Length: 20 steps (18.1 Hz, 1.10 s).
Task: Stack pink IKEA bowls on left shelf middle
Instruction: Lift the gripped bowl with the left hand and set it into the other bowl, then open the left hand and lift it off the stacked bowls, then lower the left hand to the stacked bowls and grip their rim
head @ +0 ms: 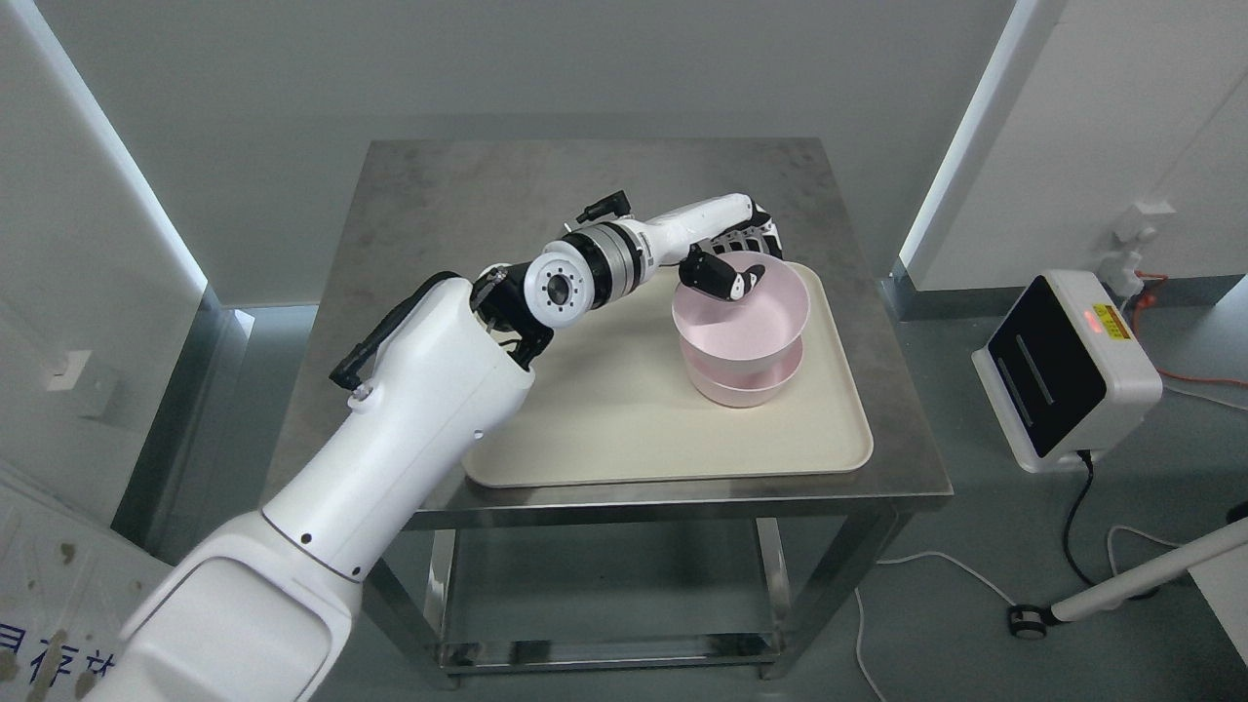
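Gripping the far rim of the upper of two smooth round pink bowls [741, 322], left hand [736, 255] fingers pinched it; nested pair sat at 2 o'clock on one matte cream tray [604, 429].

Left arm [390, 458] of the humanoid, glossy white shell with dark joints.

The upper segment is a broad white casing bearing a few small dark screw points; a black cable [375, 341] loops along its 11 o'clock edge. At the elbow sits a round white cap [558, 287] with a ring of small holes around a dark centre, followed by a silver and black collar. The slim white forearm ends in the left hand [736, 255], whose fingers [717, 276] are black and white with black tips.
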Available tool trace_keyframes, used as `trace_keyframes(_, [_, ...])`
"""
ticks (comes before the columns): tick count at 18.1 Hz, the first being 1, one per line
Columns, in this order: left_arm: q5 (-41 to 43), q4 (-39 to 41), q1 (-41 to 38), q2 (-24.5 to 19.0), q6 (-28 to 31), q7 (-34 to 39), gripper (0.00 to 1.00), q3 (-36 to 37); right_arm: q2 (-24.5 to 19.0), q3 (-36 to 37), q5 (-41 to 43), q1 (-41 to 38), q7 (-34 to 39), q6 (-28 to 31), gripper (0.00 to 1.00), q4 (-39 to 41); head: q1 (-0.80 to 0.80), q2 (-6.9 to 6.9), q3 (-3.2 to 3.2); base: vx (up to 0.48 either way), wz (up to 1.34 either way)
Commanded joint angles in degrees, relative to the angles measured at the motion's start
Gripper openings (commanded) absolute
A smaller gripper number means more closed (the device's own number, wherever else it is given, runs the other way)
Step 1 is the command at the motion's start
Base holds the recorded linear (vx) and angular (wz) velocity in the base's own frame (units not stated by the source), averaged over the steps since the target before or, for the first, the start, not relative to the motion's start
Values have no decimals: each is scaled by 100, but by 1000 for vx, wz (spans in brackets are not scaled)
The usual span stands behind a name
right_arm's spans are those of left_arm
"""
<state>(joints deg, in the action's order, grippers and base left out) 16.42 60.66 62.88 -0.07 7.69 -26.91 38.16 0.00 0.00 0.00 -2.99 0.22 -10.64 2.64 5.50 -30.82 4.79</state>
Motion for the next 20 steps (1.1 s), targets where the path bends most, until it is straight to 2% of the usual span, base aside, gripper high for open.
trace_keyframes(1, [-236,254,5,-93,31,2,6,-89,100,53,-44,0,-5,1,100,0,0,0,0,0,0])
trace_keyframes(5, [-428,254,14,-93,40,37,6,183,100,53,-44,0,-5,1,100,0,0,0,0,0,0])
trace_keyframes(11, [-482,175,14,-93,163,107,8,210,100,53,-44,0,-5,1,100,0,0,0,0,0,0])
trace_keyframes(12, [-499,183,14,-93,128,151,17,114,100,53,-44,0,-5,1,100,0,0,0,0,0,0])
trace_keyframes(14, [-526,367,-4,-93,49,195,51,-489,100,53,-44,0,-5,1,100,0,0,0,0,0,0])
trace_keyframes(17, [-552,1218,-223,-93,31,405,80,-1370,100,53,-44,0,-5,1,100,0,0,0,0,0,0])
trace_keyframes(20, [-823,2175,-836,-93,49,371,82,-1627,100,53,-44,0,-5,1,100,0,0,0,0,0,0])
